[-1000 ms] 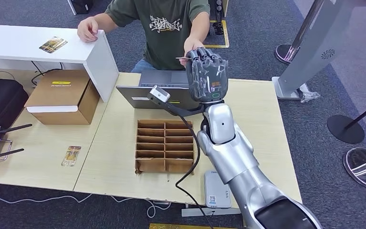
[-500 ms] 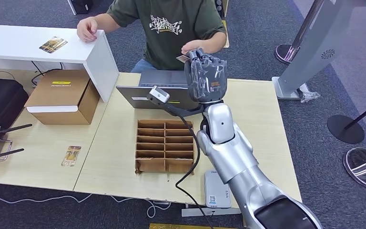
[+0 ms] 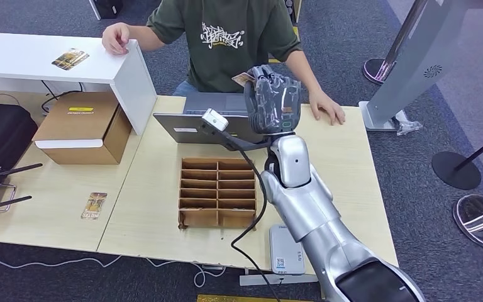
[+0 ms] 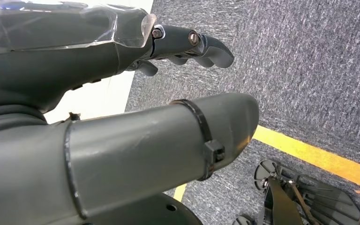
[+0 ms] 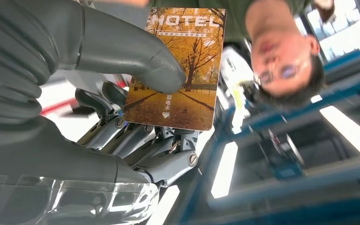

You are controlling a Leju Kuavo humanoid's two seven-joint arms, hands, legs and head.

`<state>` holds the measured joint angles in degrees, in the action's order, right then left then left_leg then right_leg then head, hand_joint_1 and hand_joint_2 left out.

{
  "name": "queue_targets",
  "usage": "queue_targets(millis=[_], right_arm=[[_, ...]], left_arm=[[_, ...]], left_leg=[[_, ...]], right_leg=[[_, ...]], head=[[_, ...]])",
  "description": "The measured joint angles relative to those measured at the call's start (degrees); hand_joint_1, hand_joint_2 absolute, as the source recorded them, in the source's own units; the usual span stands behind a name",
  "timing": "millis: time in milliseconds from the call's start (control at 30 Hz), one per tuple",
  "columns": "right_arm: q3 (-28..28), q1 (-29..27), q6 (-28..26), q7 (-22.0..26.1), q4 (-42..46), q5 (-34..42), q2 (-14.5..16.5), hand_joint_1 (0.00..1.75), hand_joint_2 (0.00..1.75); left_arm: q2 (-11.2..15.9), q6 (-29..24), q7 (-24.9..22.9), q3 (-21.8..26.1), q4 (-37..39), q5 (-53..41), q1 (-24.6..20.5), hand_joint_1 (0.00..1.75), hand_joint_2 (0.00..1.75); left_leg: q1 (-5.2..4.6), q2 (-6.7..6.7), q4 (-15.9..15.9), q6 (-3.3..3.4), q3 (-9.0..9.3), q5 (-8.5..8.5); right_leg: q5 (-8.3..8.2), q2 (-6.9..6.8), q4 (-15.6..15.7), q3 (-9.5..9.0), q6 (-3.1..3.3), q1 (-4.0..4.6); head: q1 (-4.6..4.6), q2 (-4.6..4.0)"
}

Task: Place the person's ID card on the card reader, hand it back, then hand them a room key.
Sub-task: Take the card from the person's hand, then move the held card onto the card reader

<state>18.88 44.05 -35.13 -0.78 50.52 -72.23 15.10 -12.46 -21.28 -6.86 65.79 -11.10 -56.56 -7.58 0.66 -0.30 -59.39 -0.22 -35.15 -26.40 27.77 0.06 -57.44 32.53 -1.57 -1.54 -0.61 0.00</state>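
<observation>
The left hand (image 4: 122,108) hangs low over the carpet, fingers (image 4: 201,44) loosely curled, grasping nothing. The right hand (image 3: 272,100) is raised above the bench (image 3: 339,157), thumb and fingers pinching the hotel card (image 5: 180,65), its long axis running out past the fingertips toward the person (image 3: 239,38), whose hand (image 3: 327,107) rests flat on the bench just beside.

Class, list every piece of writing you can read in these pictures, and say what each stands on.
"HOTEL": autumn-tree card held by the right hand.
Smaller characters on that card: too small to read surely.
Dark green T-shirt print: unreadable.
Brown cardboard box's yellow label: blurred.
</observation>
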Motion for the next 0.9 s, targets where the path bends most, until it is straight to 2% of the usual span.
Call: queue_targets(millis=[167,333,533,900], right_arm=[[-1.43,-0.25,3.99,1.45,1.23,10.58,0.04,1.75,1.75],[-2.93,-2.04,7.08,0.23,6.07,16.33,-0.27,1.75,1.75],[-5.39,-7.11,7.07,-2.13,15.91,17.69,-2.76,1.75,1.75],[-10.27,-19.15,7.23,-3.13,31.32,16.38,-7.91,1.75,1.75]], left_arm=[[-0.04,-0.42,0.0,0.0,0.0,0.54,0.01,0.0,0.0],[-0.04,-0.5,0.32,0.0,0.0,1.28,0.09,0.0,0.0],[-0.04,-0.66,0.54,0.02,0.0,2.28,0.69,0.0,0.0],[-0.04,-0.61,0.51,0.37,0.0,3.87,1.38,0.0,0.0]], left_leg=[[0.0,0.0,0.0,0.0,0.0,0.0],[0.0,0.0,-0.01,0.0,0.0,0.0],[-0.01,-0.01,-0.01,0.02,-0.02,-0.03],[-0.01,-0.03,-0.01,0.03,-0.02,-0.04]], right_leg=[[0.0,0.0,0.0,0.0,0.0,0.0],[0.0,0.0,0.01,0.03,0.0,0.0],[0.01,-0.01,0.03,0.03,0.0,-0.01],[0.01,-0.01,0.05,0.03,0.0,-0.01]], head=[[0.01,0.0],[-0.01,0.0],[0.01,0.0],[0.0,0.0]])
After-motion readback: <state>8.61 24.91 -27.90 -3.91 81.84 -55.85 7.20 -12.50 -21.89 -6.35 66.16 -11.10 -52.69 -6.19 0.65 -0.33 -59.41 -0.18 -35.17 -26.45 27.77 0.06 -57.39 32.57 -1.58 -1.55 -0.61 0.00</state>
